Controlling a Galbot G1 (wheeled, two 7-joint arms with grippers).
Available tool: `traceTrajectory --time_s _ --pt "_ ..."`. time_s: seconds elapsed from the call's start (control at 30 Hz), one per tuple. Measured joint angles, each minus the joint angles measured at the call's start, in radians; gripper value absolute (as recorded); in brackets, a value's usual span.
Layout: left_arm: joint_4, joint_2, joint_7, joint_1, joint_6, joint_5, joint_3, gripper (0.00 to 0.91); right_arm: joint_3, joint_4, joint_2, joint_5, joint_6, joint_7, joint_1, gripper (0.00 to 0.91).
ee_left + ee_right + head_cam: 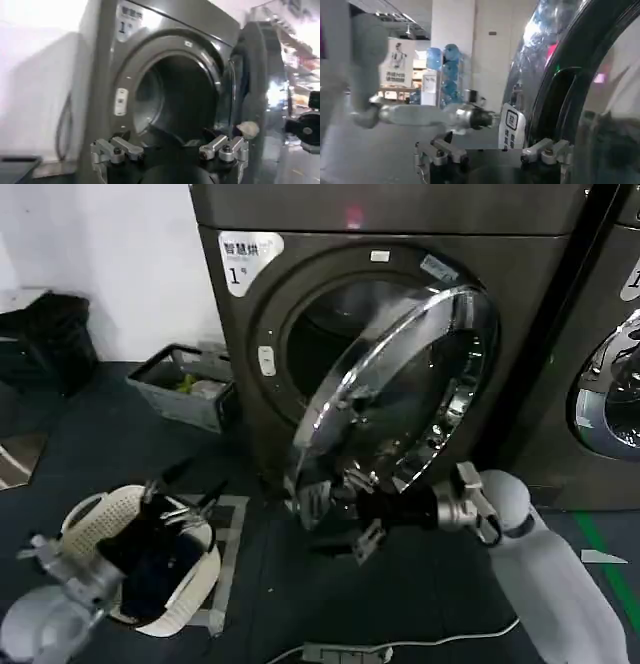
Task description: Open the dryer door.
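We see the dryer door (400, 384) swung partly open on the dark grey machine marked "1" (237, 276): a chrome ring around dark tinted glass, tilted outward to the right of the drum opening (175, 95). The right gripper (335, 499) sits at the door's lower edge, jaws apart. The left gripper (175, 504) hovers near left, above a white laundry basket (85, 519) on the dark floor (420, 584), jaws apart too. A grey crate (185, 389) stands by the white wall; a neighbouring machine (610, 394) stands right.
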Motion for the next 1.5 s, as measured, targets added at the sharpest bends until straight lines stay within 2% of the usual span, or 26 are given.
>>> traceTrajectory --time_s 0.2,0.57,0.9,1.2,1.5 --pt "0.038 -0.006 0.004 -0.125 -0.002 -0.002 0.137 0.907 0.097 -0.005 -0.024 0.028 0.019 -0.008 -0.072 0.907" --pt "0.089 -0.056 0.009 -0.297 -0.008 -0.002 0.335 0.907 0.296 -0.084 -0.062 0.051 0.055 0.000 -0.193 0.907" --pt "0.109 -0.100 0.018 -0.383 -0.015 0.022 0.450 0.907 0.549 -0.165 -0.075 0.067 0.079 0.027 -0.276 0.907" --pt "0.118 -0.123 0.023 -0.430 -0.027 0.023 0.527 0.907 0.803 -0.263 -0.032 0.062 0.131 0.214 -0.332 0.907" --pt "0.117 -0.136 0.033 -0.460 -0.039 0.034 0.591 0.907 1.012 -0.274 0.028 0.045 0.210 0.487 -0.368 0.907"
